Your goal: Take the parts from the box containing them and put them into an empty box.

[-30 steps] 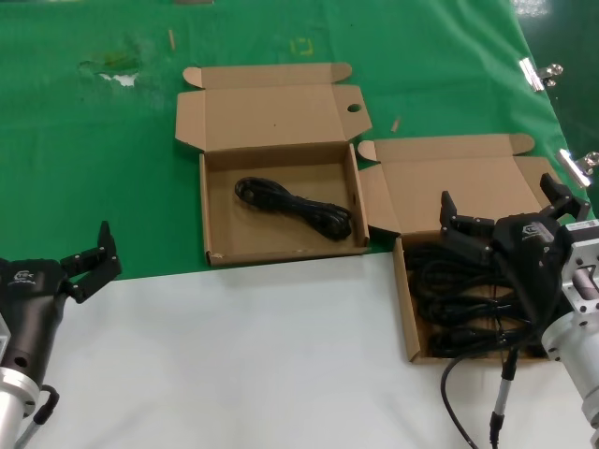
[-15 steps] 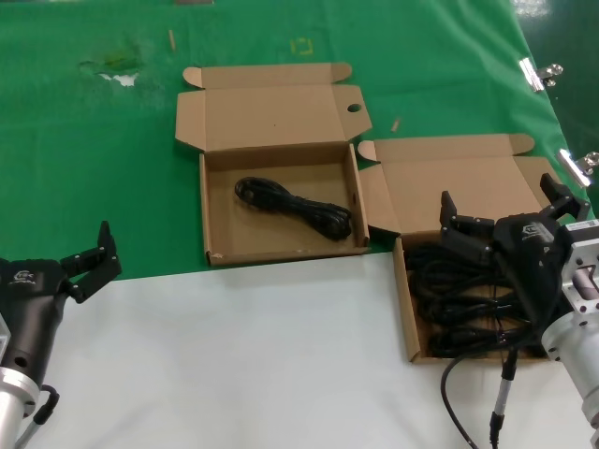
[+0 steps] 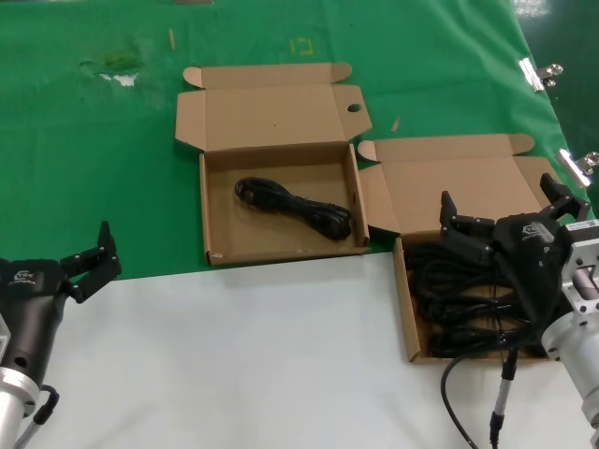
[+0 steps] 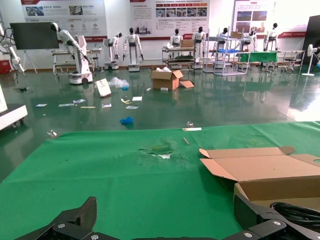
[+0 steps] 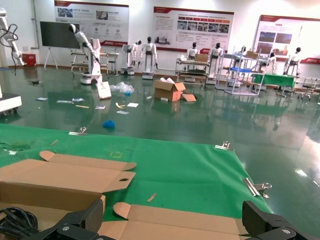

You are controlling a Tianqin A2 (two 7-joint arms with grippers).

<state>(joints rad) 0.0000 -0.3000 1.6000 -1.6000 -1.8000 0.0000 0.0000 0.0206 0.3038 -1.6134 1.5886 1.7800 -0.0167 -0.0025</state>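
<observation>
The right gripper (image 3: 501, 213) is poised wide open directly above the parts (image 3: 459, 299) heaped in the box (image 3: 404, 309), their long axes lying across it; the left gripper (image 3: 89, 257), also open, is parked far off. Nothing is seen changed since earlier.

green-and-white table (image 3: 281, 374), two open boxes (image 3: 281, 201) (image 3: 468, 281) on it

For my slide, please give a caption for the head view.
Right tool open above the full box; one cable in the other box.
</observation>
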